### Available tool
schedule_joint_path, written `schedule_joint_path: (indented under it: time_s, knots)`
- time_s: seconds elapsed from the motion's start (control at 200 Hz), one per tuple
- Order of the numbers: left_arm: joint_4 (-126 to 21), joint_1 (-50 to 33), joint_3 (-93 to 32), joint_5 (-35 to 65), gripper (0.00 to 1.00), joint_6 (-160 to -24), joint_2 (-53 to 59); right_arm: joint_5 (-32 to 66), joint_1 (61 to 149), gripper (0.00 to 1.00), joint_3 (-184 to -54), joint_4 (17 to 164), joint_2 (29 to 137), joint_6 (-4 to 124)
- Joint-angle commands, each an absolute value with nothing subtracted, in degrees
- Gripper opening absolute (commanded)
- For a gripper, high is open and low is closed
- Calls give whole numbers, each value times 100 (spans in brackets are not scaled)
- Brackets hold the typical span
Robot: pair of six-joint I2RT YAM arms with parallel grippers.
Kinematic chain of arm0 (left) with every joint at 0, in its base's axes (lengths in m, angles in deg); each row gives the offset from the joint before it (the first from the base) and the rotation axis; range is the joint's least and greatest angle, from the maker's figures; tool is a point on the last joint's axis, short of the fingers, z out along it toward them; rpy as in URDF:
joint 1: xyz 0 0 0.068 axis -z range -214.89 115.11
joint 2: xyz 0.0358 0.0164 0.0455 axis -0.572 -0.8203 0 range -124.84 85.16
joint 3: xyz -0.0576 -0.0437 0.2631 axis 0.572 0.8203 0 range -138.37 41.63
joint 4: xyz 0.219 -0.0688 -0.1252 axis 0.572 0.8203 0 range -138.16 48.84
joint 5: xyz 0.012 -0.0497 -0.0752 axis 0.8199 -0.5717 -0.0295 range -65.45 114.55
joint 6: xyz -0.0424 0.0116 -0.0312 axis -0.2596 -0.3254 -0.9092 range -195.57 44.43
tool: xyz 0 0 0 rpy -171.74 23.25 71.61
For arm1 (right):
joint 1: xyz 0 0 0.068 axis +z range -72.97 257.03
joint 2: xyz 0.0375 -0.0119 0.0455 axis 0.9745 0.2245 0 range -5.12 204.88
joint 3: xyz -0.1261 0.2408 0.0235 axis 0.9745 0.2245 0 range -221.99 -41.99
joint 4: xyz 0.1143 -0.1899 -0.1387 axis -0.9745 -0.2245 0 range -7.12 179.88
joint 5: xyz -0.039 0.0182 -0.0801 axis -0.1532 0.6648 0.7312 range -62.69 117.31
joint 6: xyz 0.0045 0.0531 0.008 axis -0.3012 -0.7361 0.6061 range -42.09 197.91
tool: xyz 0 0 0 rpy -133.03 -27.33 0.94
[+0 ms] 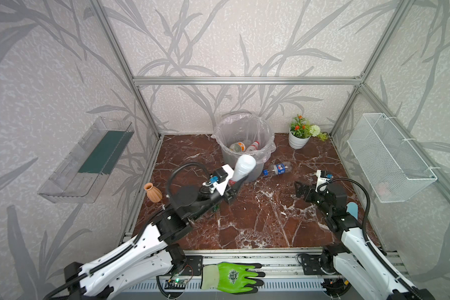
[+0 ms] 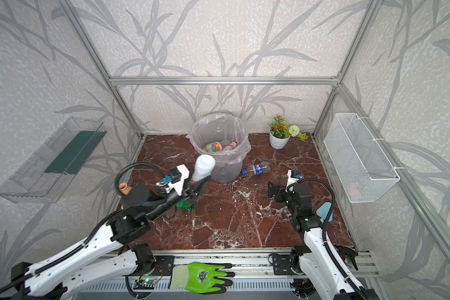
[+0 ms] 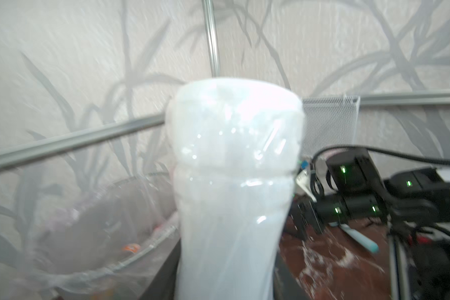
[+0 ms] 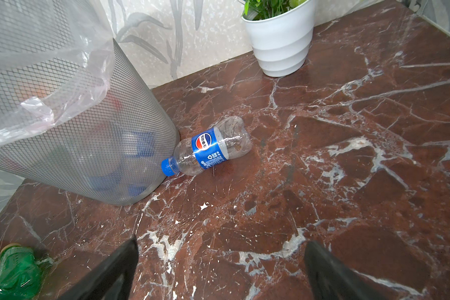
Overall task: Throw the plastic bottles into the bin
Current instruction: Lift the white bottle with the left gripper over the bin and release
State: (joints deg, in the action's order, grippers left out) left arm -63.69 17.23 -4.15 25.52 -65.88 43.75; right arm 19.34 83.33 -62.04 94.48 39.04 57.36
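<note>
My left gripper (image 1: 233, 184) (image 2: 196, 185) is shut on the neck end of a white plastic bottle (image 1: 244, 165) (image 2: 204, 166) (image 3: 231, 181), held base-up just in front of the bin (image 1: 227, 158) (image 2: 226, 170) (image 3: 102, 220). The grey mesh bin has a clear bag liner, and inside lie an orange-labelled bottle (image 1: 238, 146) and a white one with red bands (image 1: 253, 146). A clear bottle with a blue label (image 1: 278, 168) (image 2: 257, 168) (image 4: 208, 146) lies on the floor, its cap against the bin's base. A green bottle (image 2: 185, 205) (image 4: 16, 272) lies under my left arm. My right gripper (image 1: 300, 189) (image 4: 221, 241) is open and empty.
A terracotta vase (image 1: 153, 192) stands at the left edge. A white flower pot (image 1: 298, 140) sits in the back right corner. On the right wall hangs a wire basket (image 1: 390, 161), on the left wall a clear shelf (image 1: 86, 161). A green glove (image 1: 231, 278) lies on the front rail.
</note>
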Motion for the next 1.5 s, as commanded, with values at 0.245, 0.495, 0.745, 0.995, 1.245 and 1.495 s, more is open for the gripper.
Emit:
schedule_joint_path:
  time_s: [0.245, 0.495, 0.745, 0.995, 1.245, 1.495]
  knots:
    - [-7902, 1115, -1739, 2518, 42, -6078, 3128, 1756, 8317, 99, -6286, 9680, 3861, 5620]
    - [-5654, -188, -4013, 2341, 73, -7504, 560, 1688, 8310, 99, -6418, 9436, 3701, 5719]
    - [-4970, -219, -4213, 2428, 94, -7537, 521, 1843, 8291, 99, -6431, 9190, 3443, 5866]
    - [-5101, -217, -3169, 2678, 95, -7724, 1586, 1832, 8291, 99, -6521, 9267, 3640, 5866]
    - [-4741, -219, -1947, 3825, 95, -8511, 2464, 1921, 8292, 99, -6548, 9343, 3849, 5814]
    - [-3779, -218, -477, 5183, 99, -10070, 3554, 1935, 8283, 99, -6606, 9480, 4336, 5558]
